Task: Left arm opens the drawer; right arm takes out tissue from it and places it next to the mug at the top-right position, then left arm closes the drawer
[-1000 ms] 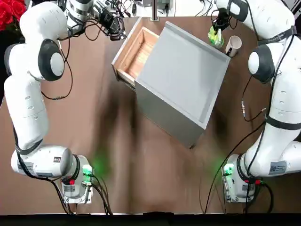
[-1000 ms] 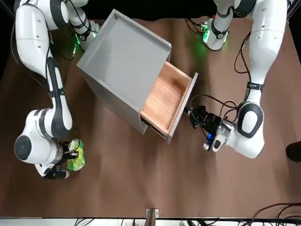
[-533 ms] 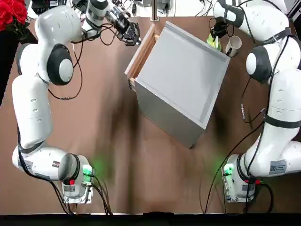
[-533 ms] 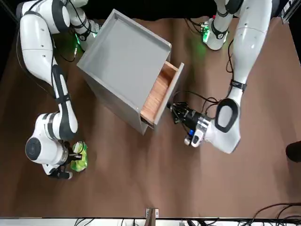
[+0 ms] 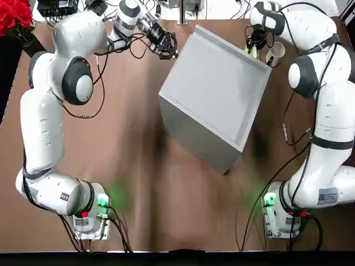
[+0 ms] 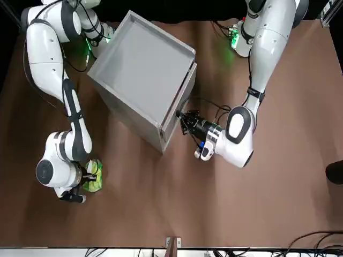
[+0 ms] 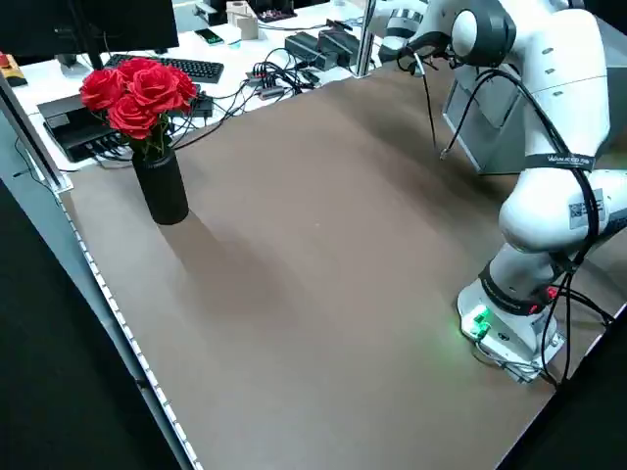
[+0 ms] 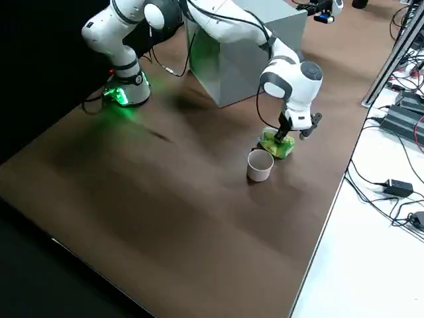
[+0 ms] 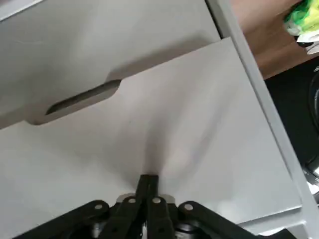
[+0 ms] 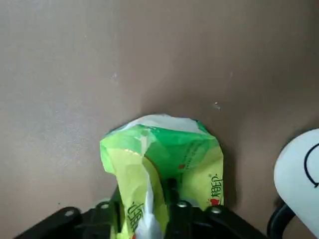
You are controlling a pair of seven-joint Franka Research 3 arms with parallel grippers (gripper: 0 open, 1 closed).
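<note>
The left claw (image 9: 148, 185) has its two black fingers pressed together, tips touching the grey front of the drawer (image 9: 149, 139) just below the slot-shaped handle cut-out. In the top view this left claw (image 5: 166, 44) sits at the far left corner of the grey cabinet (image 5: 213, 94), and no light wood of the drawer shows there: the front lies flush with the cabinet's face. In the front view the same claw (image 6: 185, 119) meets the closed drawer face (image 6: 179, 110), with the left arm (image 6: 252, 80) reaching over from the far side of the brown counter (image 6: 278, 176).

The right claw (image 10: 164, 196) is pinching the tissue (image 10: 159, 159), its yellow-green and white wrapper bunched up between the fingers while the packet's lower end rests on the counter. In the right side view the tissue (image 8: 277, 144) lies on the counter just beside the mug (image 8: 260, 165), the two close together but not clearly touching, and the right claw (image 8: 291, 129) stands over the packet. The top view places the tissue (image 5: 251, 50) and the white mug (image 5: 275, 52) at the far right of the counter, just off the cabinet's far right corner, with the right arm (image 5: 327, 111) bent over them.

In the left side view a black vase of red roses (image 7: 147, 108) stands at the far left edge of the counter, well apart from the cabinet.
</note>
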